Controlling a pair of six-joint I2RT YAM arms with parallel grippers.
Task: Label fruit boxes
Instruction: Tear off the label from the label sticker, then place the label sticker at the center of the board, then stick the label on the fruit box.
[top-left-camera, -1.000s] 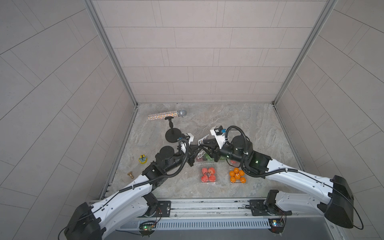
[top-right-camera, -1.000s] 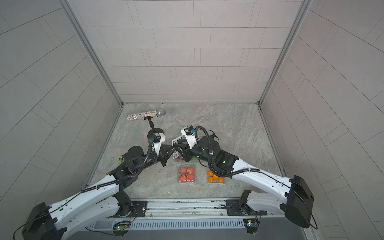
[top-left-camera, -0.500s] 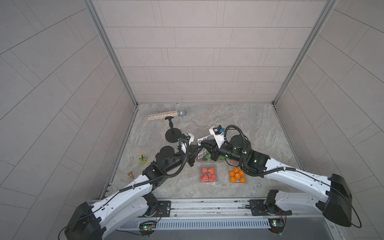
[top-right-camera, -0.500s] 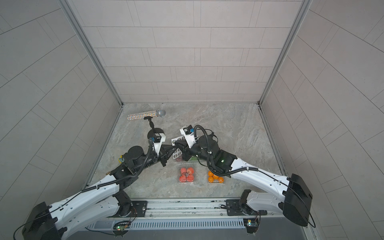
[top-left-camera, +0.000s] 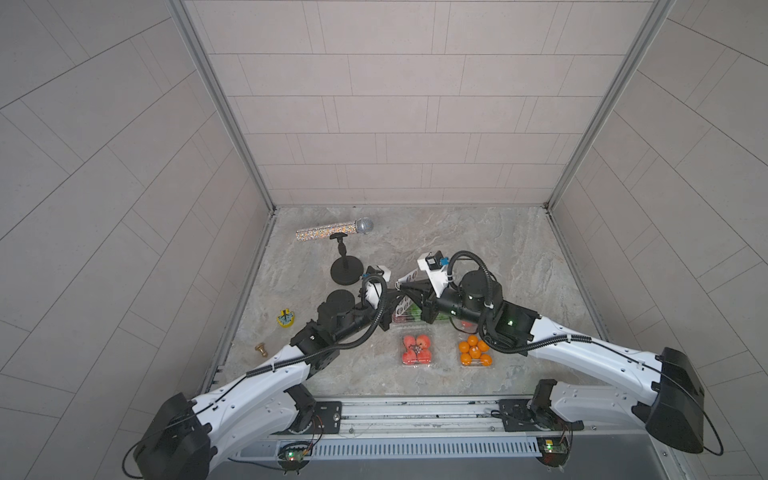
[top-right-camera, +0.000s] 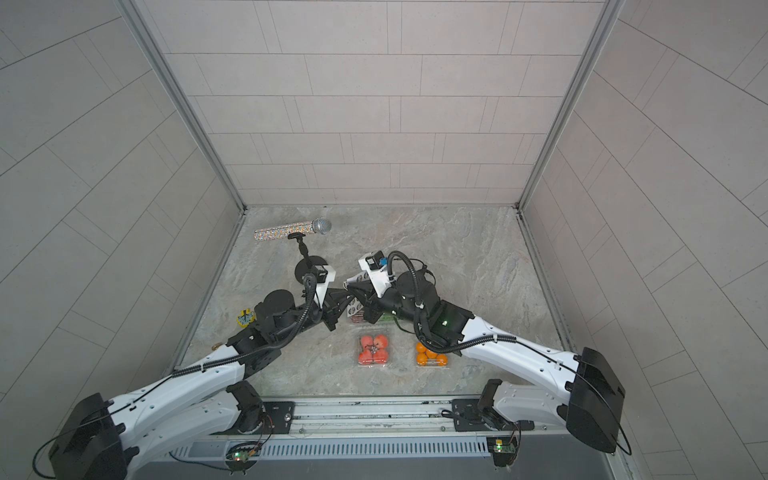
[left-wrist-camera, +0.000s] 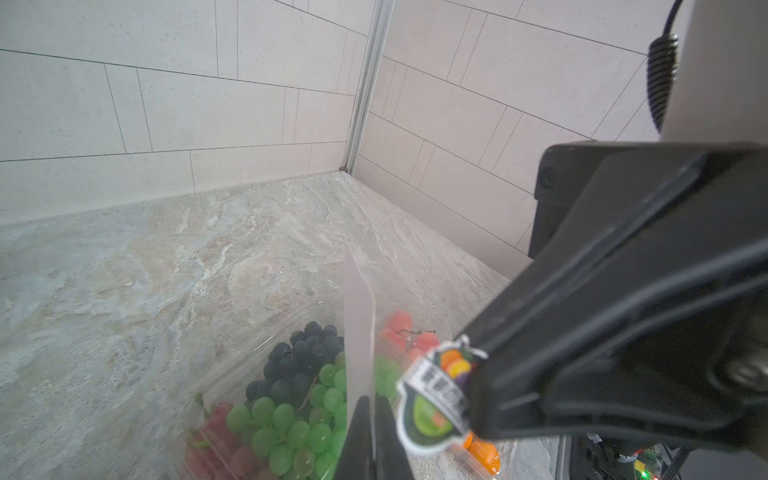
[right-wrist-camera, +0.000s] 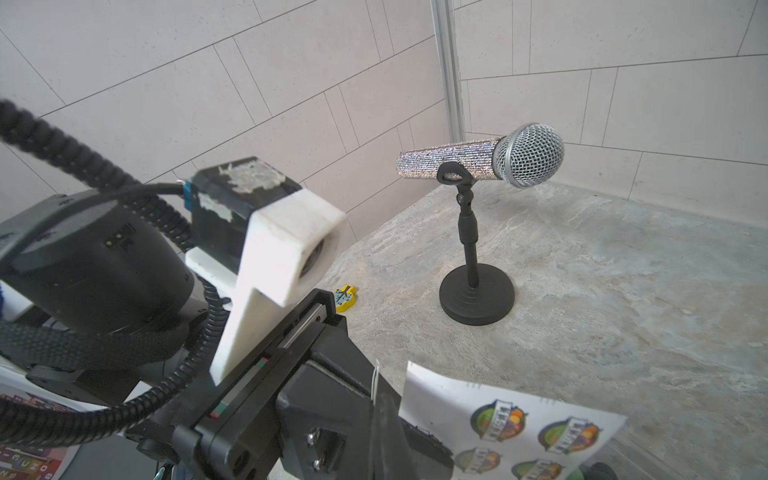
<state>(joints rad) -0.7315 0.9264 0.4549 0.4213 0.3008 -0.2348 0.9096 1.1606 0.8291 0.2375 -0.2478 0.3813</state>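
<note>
My left gripper (left-wrist-camera: 372, 432) is shut on the edge of the white sticker sheet (left-wrist-camera: 359, 332), held upright over the large fruit box of grapes (left-wrist-camera: 291, 399). My right gripper (left-wrist-camera: 473, 368) is shut on one round fruit sticker (left-wrist-camera: 436, 399), a little apart from the sheet. Both grippers meet mid-table in both top views: left gripper (top-left-camera: 394, 298), right gripper (top-left-camera: 402, 287). A small box of red fruit (top-left-camera: 416, 350) and a box of oranges (top-left-camera: 474, 353) lie nearer the front. Another red-fruit box (left-wrist-camera: 405, 336) lies past the grapes. The sheet (right-wrist-camera: 511, 424) shows several stickers.
A glittery microphone (top-left-camera: 334, 228) rests on a black stand (top-left-camera: 346, 270) at the back left. A yellow toy (top-left-camera: 286, 318) and a small brass piece (top-left-camera: 260, 349) lie at the left edge. Tiled walls close in three sides.
My right gripper has closed on a sticker at the sheet and shifted slightly left. The left arm keeps holding the sheet and has moved slightly right.
</note>
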